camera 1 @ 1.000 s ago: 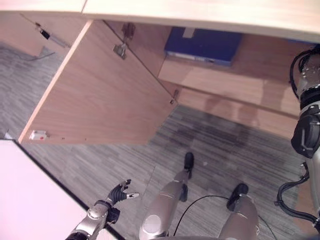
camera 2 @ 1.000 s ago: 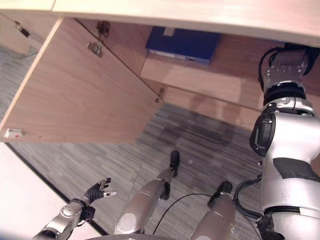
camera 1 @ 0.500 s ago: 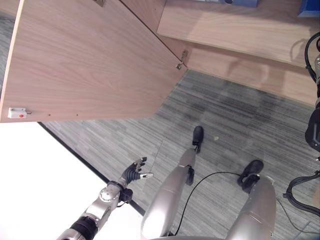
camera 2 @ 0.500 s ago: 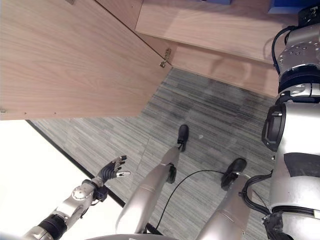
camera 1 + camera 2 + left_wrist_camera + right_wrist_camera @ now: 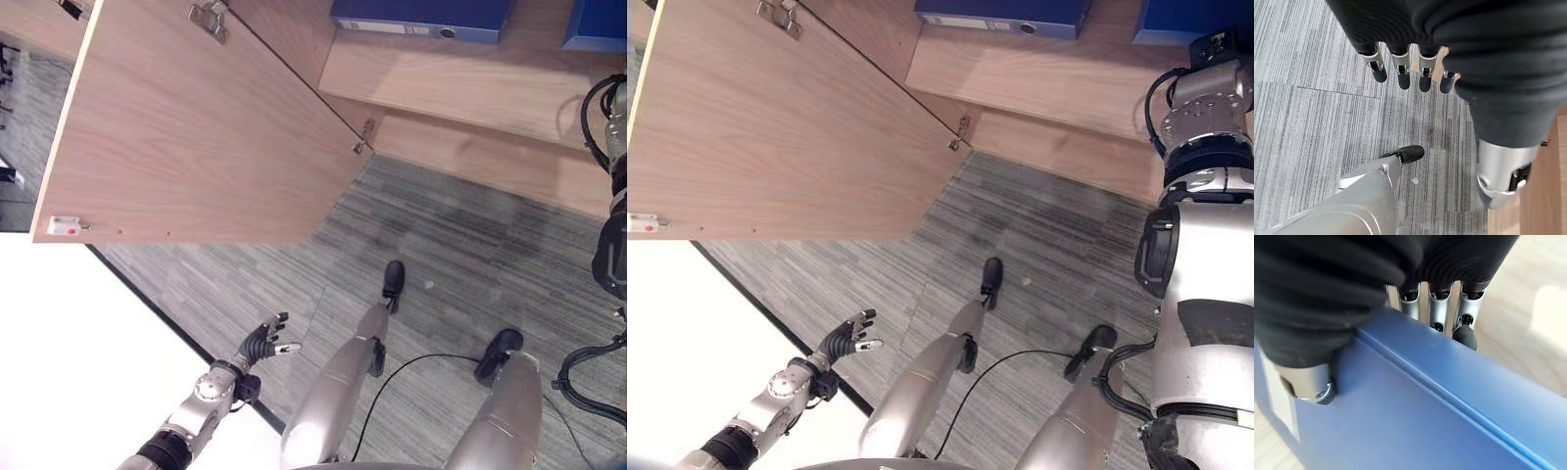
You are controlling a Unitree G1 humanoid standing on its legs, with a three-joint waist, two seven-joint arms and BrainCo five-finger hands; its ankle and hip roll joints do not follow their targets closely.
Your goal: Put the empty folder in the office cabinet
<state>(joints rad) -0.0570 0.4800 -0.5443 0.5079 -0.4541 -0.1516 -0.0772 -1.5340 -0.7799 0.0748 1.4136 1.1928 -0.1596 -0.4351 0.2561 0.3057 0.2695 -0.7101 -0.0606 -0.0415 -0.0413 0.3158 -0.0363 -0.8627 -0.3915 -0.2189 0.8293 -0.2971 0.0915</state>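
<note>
The right hand [image 5: 1317, 333] is clamped on the blue folder [image 5: 1400, 421] — fingers over its far edge, thumb on its near face — above the cabinet's wooden shelf [image 5: 460, 88]. Another blue folder [image 5: 421, 18] lies there beside the open cabinet door [image 5: 196, 127]. The left hand [image 5: 263, 345] hangs over grey carpet [image 5: 470, 255], fingers spread.

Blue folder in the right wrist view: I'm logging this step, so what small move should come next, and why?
Probably ease the blue folder down onto the wooden cabinet shelf before letting go. The right hand has its thumb on the cover and its fingers over the far edge; the cabinet door stands open, and the left hand hangs free.
</note>
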